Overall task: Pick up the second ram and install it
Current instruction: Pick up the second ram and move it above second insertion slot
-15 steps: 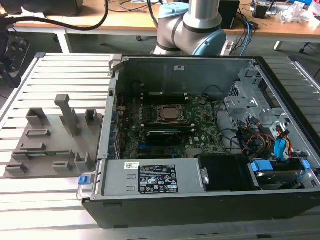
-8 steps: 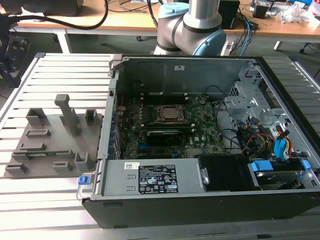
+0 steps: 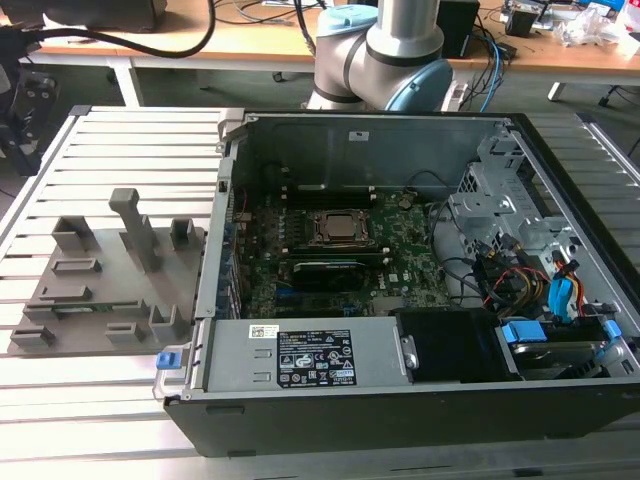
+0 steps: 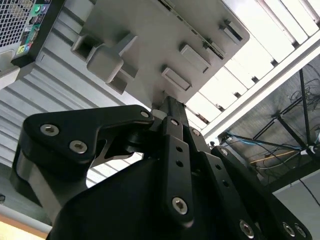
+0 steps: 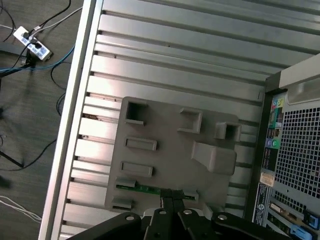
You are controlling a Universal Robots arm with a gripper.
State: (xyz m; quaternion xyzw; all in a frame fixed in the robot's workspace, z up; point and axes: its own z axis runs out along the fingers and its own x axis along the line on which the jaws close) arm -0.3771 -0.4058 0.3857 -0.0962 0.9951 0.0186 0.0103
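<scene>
The second ram [image 5: 142,188] sits on the grey tray [image 5: 170,152] well below the jaws.

Slatted metal table [image 3: 120,130]. Grey holder [image 3: 100,300] lies on it at the exterior view's left. Open PC case [image 3: 330,425] lies just beside, at the right.

Green second ram [image 5: 148,188]; grey holder [image 5: 170,150]

The exterior view overlooks the case [image 3: 350,365] and gray fixture [image 3: 105,255]; both wrist views face that fixture.
</scene>
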